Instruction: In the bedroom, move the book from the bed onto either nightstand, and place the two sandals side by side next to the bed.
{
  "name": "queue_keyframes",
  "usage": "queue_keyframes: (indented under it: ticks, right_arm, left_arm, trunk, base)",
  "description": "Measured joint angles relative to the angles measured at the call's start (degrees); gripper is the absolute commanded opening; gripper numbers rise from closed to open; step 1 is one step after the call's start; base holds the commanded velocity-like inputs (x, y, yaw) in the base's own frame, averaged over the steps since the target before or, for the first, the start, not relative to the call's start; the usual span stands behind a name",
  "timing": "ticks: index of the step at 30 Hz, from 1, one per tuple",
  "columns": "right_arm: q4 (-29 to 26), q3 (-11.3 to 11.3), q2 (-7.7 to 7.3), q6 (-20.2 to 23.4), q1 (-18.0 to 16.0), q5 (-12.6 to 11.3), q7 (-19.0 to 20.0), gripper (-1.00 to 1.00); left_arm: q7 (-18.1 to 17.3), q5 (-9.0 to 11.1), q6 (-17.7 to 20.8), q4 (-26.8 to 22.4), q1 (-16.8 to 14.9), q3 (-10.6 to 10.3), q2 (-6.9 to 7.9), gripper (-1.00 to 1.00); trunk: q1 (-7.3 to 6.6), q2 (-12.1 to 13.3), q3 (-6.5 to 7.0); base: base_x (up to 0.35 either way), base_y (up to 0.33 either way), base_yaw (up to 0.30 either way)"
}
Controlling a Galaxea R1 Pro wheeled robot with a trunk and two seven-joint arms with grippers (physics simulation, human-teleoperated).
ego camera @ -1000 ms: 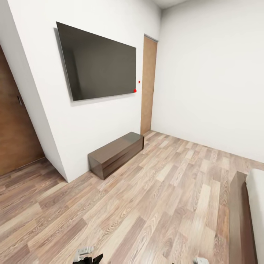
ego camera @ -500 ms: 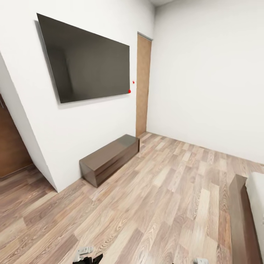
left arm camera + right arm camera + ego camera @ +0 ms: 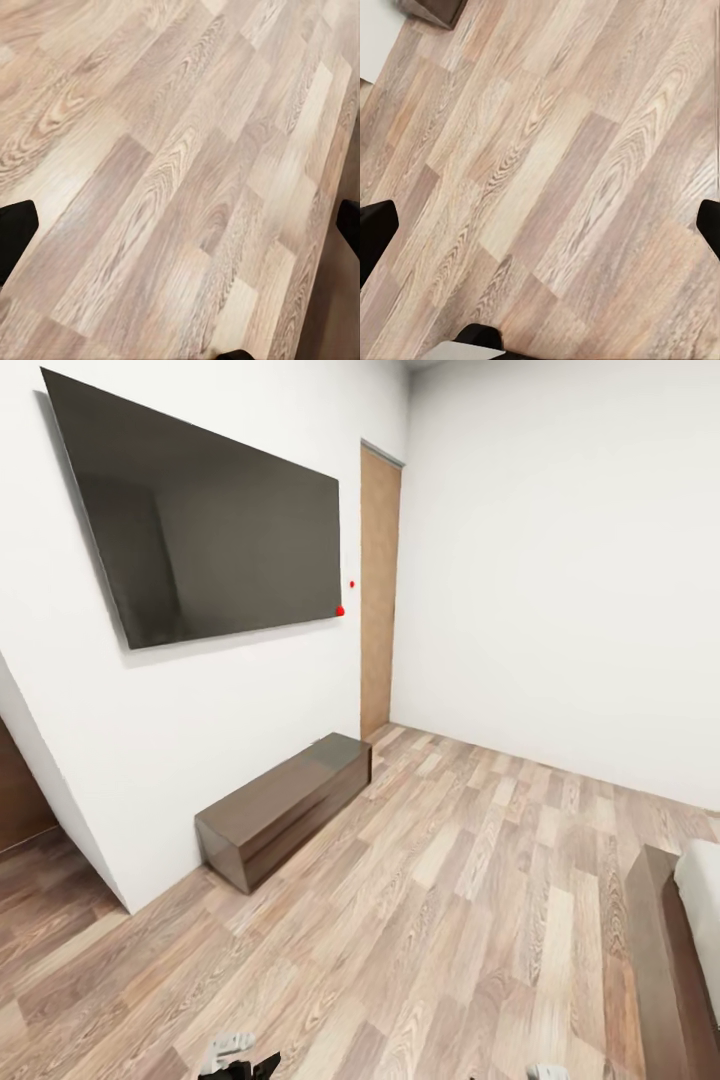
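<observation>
The bed point(image 3: 658, 960) comes in at the right edge of the head view, with its dark brown frame and a strip of pale mattress point(image 3: 703, 920). The book, the sandals and the nightstand are out of view. My left gripper point(image 3: 180, 225) hangs over bare wood floor, open, its black fingertips point(image 3: 15, 232) far apart with nothing between them. My right gripper point(image 3: 540, 229) is also open over the floor, with nothing between its fingers. Small pieces of both arms peek in at the bottom of the head view.
A long low dark brown cabinet point(image 3: 285, 808) stands against the white wall under a large black TV point(image 3: 200, 520). A light wooden door point(image 3: 378, 590) is at the far corner. A wall corner point(image 3: 60, 780) juts out at left. Wood floor point(image 3: 450, 920) stretches between cabinet and bed.
The whole head view has shifted: TV, cabinet and door slid left in the picture and the brown door at left has nearly left it, so the camera has moved. Both grippers stay open.
</observation>
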Motion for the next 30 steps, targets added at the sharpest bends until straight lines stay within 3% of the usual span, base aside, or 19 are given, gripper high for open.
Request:
queue_keyframes:
  ticks: [5,17,30]
  right_arm:
    - [0.01,0.0,0.0,0.02,0.02,0.0,0.0,1.0]
    - [0.01,0.01,0.0,0.02,0.01,0.0,-0.01,1.0]
    - [0.01,0.0,-0.01,0.02,0.03,0.0,0.0,1.0]
  left_arm:
    - [0.0,0.0,0.0,-0.01,0.01,0.0,0.0,1.0]
    - [-0.01,0.0,-0.02,-0.01,0.01,0.0,0.01,1.0]
    - [0.0,0.0,0.0,-0.01,0.0,0.0,0.01,1.0]
  trunk:
    - [0.0,0.0,0.0]
    - [0.02,0.0,0.0]
    - [0.0,0.0,0.0]
  base:
    - [0.309,0.0,-0.181]
    - [0.164,0.0,-0.013]
    - [0.306,0.016,-0.033]
